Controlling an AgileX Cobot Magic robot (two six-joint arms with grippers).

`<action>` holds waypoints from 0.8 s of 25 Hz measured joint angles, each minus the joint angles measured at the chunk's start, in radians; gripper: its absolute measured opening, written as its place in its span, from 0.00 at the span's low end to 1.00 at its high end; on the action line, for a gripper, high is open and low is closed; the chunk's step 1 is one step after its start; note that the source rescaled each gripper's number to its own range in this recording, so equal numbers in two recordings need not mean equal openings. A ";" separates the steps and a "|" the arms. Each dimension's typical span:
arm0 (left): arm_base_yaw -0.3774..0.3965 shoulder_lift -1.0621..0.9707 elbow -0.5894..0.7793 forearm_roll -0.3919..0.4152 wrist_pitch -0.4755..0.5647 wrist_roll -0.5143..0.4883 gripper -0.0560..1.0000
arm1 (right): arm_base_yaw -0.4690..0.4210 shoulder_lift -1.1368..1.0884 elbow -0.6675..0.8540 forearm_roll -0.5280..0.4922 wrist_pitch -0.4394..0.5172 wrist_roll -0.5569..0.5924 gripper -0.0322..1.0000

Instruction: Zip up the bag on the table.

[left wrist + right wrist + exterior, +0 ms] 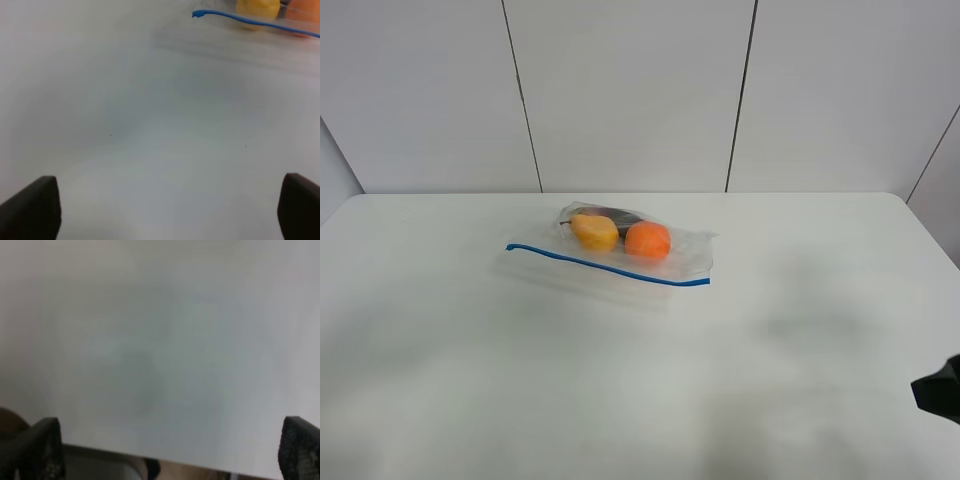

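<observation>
The clear bag [672, 256] lies flat on the white table [460, 380], a little back of the middle. Its blue zip strip [610, 266] runs along the near edge. A yellow fruit [595, 231], an orange fruit [648, 240] and a dark item [617, 215] show through it. In the left wrist view my left gripper [170, 212] is open and empty over bare table, well short of the strip's end [199, 14]. In the right wrist view my right gripper [170, 452] is open and empty over bare table.
A dark part of the right arm [938, 388] shows at the right edge of the high view. The right wrist view shows the table's edge [150, 455] with floor below. A pale panelled wall [640, 90] stands behind the table.
</observation>
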 joint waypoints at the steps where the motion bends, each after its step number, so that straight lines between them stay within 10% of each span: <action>1: 0.000 0.000 0.000 0.000 0.000 0.000 1.00 | 0.000 -0.058 0.018 0.000 0.002 0.000 1.00; 20: 0.000 0.000 0.000 0.000 0.000 0.000 1.00 | 0.000 -0.605 0.034 0.000 -0.006 0.003 1.00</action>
